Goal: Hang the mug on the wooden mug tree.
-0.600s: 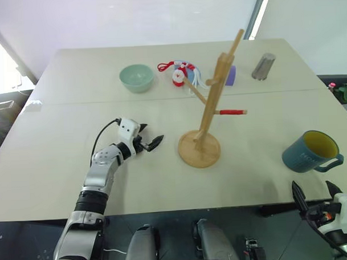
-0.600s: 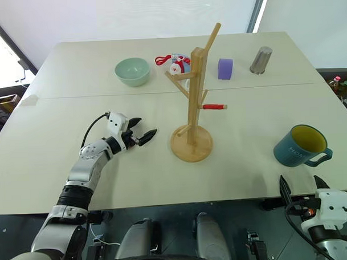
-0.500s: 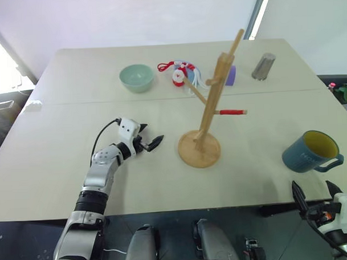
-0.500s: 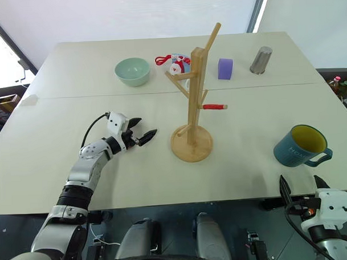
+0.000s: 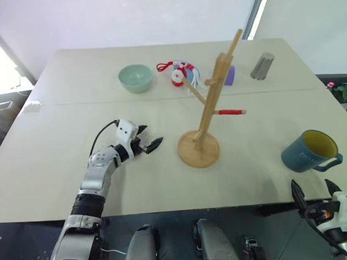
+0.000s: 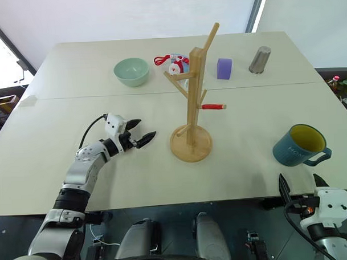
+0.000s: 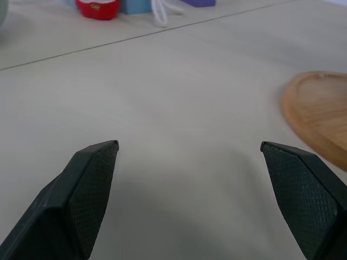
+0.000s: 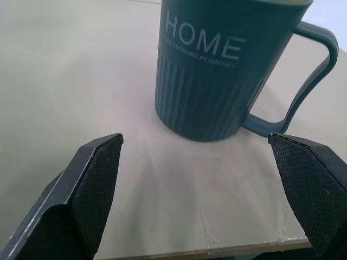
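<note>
The teal-blue mug (image 5: 307, 152) with a yellow inside stands upright near the table's right front corner, handle toward the right edge; it reads "HOME" (image 8: 209, 76) in the right wrist view. My right gripper (image 6: 301, 186) hovers open just off the table's front edge, short of the mug, holding nothing. The wooden mug tree (image 5: 210, 106) stands mid-table on its round base (image 7: 320, 116), with a red-tipped peg (image 5: 232, 112) pointing right. To the left of the base, my left gripper (image 5: 148, 138) is open and empty, low over the table.
At the back of the table stand a pale green bowl (image 5: 135, 77), a red and white toy with a cord (image 5: 177, 75), a purple block (image 6: 224, 68) and a grey metal cylinder (image 5: 262, 66). A seam crosses the table behind the tree.
None beyond a slight shift of the whole picture and of my left arm; my right arm stays where it was.
</note>
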Robot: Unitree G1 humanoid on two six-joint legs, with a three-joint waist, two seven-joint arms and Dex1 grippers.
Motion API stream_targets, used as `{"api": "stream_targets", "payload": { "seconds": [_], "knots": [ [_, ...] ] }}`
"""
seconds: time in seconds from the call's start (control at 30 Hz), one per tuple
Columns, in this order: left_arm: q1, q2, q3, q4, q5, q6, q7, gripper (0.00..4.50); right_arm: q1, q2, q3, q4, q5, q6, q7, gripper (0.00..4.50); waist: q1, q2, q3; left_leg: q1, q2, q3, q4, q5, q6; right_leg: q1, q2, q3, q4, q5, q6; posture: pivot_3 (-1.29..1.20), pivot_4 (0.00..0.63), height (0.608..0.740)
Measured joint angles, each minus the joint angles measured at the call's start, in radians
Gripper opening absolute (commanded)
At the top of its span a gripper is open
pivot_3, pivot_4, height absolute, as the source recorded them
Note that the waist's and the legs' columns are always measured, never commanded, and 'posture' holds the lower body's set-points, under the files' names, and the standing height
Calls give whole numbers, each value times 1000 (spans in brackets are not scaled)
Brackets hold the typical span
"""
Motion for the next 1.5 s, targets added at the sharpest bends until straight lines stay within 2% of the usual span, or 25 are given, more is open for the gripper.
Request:
{"api": "stream_targets", "payload": {
  "seconds": [0.17,0.33,0.5,0.77,1.17,1.5],
  "knots": [
    [66,53,-15,-111,-50,40,-125,4500,11,0,-5,5,3,0,-1,4448,0,1,0,0,0,0,0,0,0,0,0,0,0,0,0,0,150,740],
    [131,148,-120,-297,-118,112,-338,4500,14,11,-33,5,21,-1,-27,4448,1,2,-1,0,0,0,0,0,0,0,-4,1,0,0,-1,0,150,740],
    [133,176,-177,-403,-159,184,-421,4500,-41,9,-85,34,21,4,-92,4448,-2,3,-2,0,0,1,0,0,0,-1,-6,1,0,0,-1,0,150,740],
    [105,132,-231,-520,-194,234,-412,4500,-201,-35,-133,141,23,46,-178,4448,-1,5,-3,-1,-1,1,1,0,0,0,1,2,0,0,-1,0,150,740],
    [117,137,-234,-546,-200,249,-389,4500,-260,-47,-134,170,21,83,-194,4448,-2,5,-3,2,-1,0,2,0,0,1,3,2,2,0,0,0,150,740],
    [130,144,-233,-569,-200,251,-355,4500,-359,-80,-133,268,62,135,-178,4448,-3,5,-3,3,-1,1,1,0,0,2,3,2,2,0,0,0,150,740]
  ]
}}
